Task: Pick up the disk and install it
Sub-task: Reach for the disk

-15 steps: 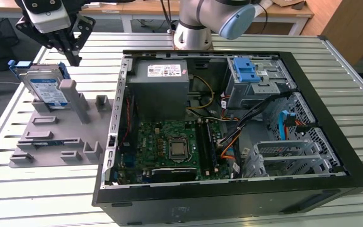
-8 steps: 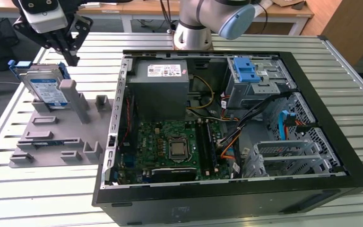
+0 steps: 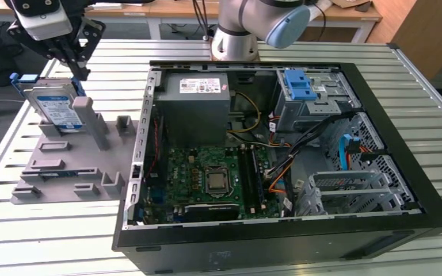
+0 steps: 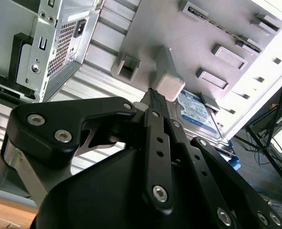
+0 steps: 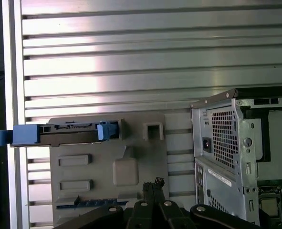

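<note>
With the end effector (image 3: 76,68) closed and empty just above the disk (image 3: 56,106), which stands on edge in the grey fixture (image 3: 60,172), an unopened descent risks striking its blue carrier (image 5: 26,134).

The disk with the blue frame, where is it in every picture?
Exterior view: the disk stands upright on the gray holder, at the exterior view's left.
Second wrist view: the disk shows just past the gray post.
First wrist view: the disk shows edge-on at the holder's rim.
Shared landmark: the gray post.
</note>
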Controlling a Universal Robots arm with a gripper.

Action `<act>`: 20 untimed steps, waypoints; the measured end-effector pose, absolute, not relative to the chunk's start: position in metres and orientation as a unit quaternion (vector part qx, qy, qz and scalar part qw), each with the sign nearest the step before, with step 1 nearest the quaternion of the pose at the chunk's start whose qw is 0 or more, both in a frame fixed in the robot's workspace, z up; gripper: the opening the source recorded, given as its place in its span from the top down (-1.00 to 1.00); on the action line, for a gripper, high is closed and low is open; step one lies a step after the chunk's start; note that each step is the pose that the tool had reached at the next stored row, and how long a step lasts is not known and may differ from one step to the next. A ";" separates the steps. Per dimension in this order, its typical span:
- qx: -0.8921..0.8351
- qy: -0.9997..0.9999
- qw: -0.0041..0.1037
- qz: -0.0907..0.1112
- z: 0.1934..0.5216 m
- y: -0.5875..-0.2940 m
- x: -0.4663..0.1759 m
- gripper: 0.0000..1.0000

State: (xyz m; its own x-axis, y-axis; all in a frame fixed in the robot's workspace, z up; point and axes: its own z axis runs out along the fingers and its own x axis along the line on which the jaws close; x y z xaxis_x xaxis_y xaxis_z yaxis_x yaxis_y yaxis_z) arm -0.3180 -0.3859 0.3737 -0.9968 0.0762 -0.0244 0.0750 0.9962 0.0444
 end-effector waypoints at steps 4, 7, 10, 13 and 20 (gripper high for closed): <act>0.038 0.999 0.013 0.022 0.374 -0.386 -0.318 0.79; 0.038 0.999 0.013 0.022 0.374 -0.386 -0.318 0.79; 0.038 0.999 0.013 0.022 0.374 -0.386 -0.319 0.79; 0.038 0.999 0.013 0.022 0.374 -0.386 -0.322 0.79; 0.038 0.999 0.013 0.022 0.374 -0.382 -0.327 0.79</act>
